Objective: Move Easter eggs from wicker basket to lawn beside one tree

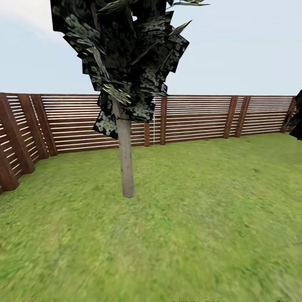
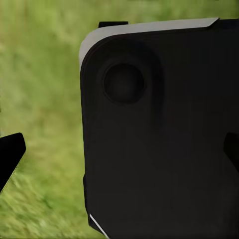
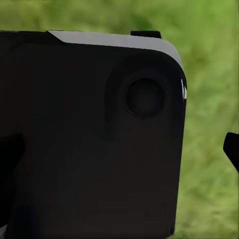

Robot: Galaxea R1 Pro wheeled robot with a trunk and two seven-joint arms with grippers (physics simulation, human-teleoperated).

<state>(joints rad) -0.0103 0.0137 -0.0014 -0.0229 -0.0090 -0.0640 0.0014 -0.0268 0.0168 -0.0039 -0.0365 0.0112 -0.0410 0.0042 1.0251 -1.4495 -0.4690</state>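
In front of you the head camera looks over the lawn [image 1: 188, 218], a wide area of bright green grass that reaches back to a brown wooden fence [image 1: 197, 117] made of horizontal slats between thicker posts. The fence runs along the far side and turns toward you at the left. One tree [image 1: 126, 167] stands on the grass, a little left of the middle of the view. Its trunk is straight and pale grey-brown, and it leans very slightly. Its crown is dark, with flat patchy leaves, and it goes up past the top edge. The grass around the foot of the trunk is bare. At the right edge, near the fence, you see a piece of dark foliage [image 1: 297, 117], cut by the frame. Above the fence the sky is pale blue.

In the left wrist camera a large black body with a light grey edge [image 2: 159, 134] is very close to the lens, and blurred grass lies behind it. A dark finger tip [image 2: 10, 154] enters at the side. In the right wrist camera you see the same kind of black body [image 3: 89, 134], with a dark finger tip [image 3: 231, 149] at the edge. For both hands I cannot tell whether the fingers are wide or narrow.
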